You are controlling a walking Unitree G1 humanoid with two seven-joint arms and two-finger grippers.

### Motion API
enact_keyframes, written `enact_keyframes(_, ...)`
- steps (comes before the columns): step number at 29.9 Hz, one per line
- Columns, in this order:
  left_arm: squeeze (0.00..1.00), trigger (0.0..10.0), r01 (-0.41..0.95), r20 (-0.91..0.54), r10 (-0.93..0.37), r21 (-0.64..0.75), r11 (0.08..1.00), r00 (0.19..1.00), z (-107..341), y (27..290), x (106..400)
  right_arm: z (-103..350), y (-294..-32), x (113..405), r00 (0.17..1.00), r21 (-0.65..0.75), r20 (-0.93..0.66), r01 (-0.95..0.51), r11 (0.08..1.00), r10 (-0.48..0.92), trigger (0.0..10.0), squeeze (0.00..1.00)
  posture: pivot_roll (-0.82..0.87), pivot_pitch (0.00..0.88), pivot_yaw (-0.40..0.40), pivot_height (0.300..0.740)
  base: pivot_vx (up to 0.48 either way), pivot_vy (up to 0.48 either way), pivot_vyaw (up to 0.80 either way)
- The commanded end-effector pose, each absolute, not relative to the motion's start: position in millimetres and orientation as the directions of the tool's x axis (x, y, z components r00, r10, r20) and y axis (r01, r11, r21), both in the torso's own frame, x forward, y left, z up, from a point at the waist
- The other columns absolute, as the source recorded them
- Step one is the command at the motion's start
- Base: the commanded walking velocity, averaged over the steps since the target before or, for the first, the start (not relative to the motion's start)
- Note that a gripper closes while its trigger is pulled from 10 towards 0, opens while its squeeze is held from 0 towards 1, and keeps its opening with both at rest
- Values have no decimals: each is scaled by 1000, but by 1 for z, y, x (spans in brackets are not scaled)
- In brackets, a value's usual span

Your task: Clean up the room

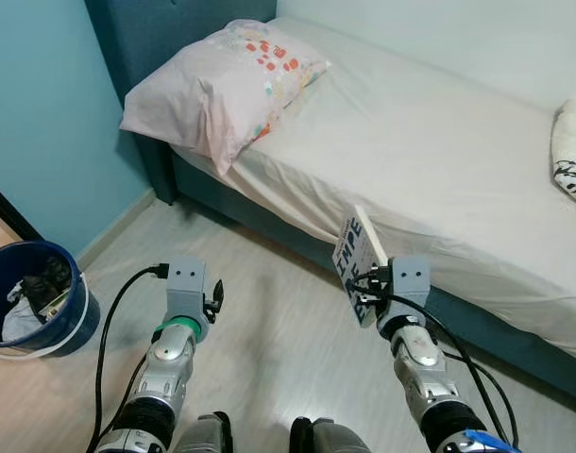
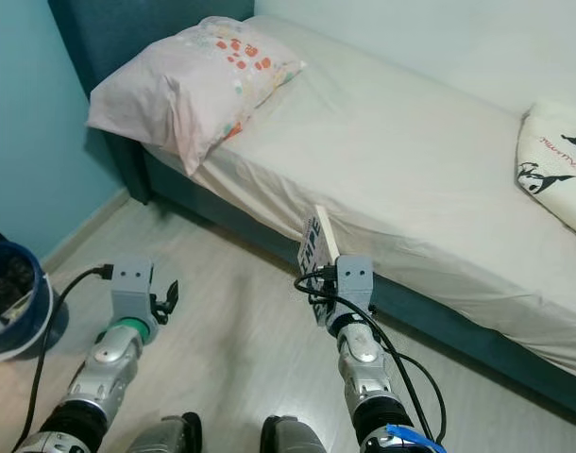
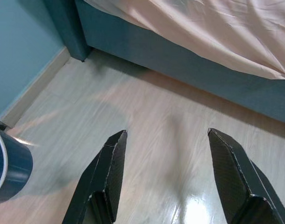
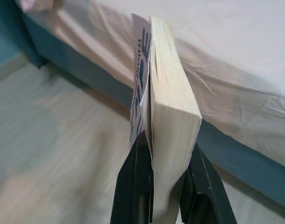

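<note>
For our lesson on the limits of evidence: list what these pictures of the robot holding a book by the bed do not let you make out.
- The book's title: head views, print too small, partly behind the right gripper.
- The bin's contents: dark jumble, cut off by the left eye view's edge.
- The printed cushion: cropped by the frame edge.
- Under the bed: hidden by its blue base.
- The left gripper is open over the floor.

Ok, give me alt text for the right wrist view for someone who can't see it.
The right gripper clamps a thick book by its lower edge, page block toward the camera and blue-lettered cover on one side. Behind it are the bed, its pale sheet hanging over a teal base, and light wood floor.
</note>
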State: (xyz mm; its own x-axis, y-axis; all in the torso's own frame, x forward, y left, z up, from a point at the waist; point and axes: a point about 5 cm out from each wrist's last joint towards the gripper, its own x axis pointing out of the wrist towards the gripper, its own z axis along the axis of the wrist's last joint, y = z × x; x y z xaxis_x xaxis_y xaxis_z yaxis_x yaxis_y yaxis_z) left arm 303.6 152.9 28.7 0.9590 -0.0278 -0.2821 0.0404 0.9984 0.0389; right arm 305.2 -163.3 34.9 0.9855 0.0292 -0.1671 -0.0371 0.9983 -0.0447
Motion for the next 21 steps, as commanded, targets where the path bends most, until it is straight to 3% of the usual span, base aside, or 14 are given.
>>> enact_keyframes(1,0,10000,38,-329,-23,39,999,944,17,151,296,28,-167,300,981,-69,-190,-49,996,35,10000,0,22,95,-29,737,0,0,0)
enact_keyframes(21,0,10000,47,-296,-34,37,998,955,23,149,300,30,-164,303,981,-11,-192,-8,1000,6,10000,0,21,90,-17,737,0,0,0)
